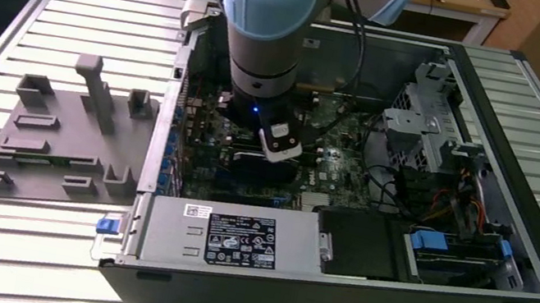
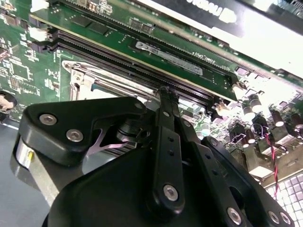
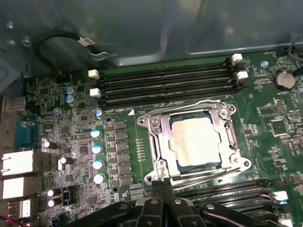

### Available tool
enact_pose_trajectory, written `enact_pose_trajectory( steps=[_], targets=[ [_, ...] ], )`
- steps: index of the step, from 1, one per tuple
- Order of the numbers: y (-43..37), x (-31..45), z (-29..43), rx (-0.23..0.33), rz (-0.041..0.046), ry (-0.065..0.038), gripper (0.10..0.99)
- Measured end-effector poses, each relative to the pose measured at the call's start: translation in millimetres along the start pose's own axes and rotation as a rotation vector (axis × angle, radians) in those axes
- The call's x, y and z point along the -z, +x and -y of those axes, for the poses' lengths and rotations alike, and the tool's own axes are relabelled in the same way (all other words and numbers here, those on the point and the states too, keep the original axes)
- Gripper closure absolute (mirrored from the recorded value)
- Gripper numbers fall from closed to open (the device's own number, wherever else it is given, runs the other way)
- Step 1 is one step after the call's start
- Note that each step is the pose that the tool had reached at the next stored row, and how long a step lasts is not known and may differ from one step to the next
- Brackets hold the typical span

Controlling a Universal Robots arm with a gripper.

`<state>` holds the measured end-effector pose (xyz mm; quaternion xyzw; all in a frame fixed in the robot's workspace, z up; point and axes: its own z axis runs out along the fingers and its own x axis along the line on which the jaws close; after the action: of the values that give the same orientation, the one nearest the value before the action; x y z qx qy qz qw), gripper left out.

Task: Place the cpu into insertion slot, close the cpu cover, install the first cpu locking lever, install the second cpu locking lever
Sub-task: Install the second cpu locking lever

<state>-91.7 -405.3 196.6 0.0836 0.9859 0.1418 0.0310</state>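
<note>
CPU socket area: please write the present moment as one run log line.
cpu: seated in insertion slot | cpu cover: closed over it | end effector: fingers together, at socket edge by a lever wire | holding: nothing visible

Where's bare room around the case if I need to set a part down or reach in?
Free: the slatted table behind the grey fixture, and the strip along the exterior view's right of the computer case. Crowded: inside the case, the gripper hangs at the edge of the cpu cover over the cpu, memory slots alongside.

Glossy silver metal cpu (image 3: 195,142); shiny metal cpu cover (image 3: 158,137); matt black claw (image 3: 161,185).
</note>
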Motion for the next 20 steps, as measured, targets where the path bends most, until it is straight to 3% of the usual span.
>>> enact_pose_trajectory(
  steps=[11,20],
  targets=[
    [3.7,-5.1,-2.6,-0.002,-0.0023,-0.016,0.984],
    [7.1,-8.4,-2.0,-0.002,-0.0026,-0.017,0.984]
  ],
)
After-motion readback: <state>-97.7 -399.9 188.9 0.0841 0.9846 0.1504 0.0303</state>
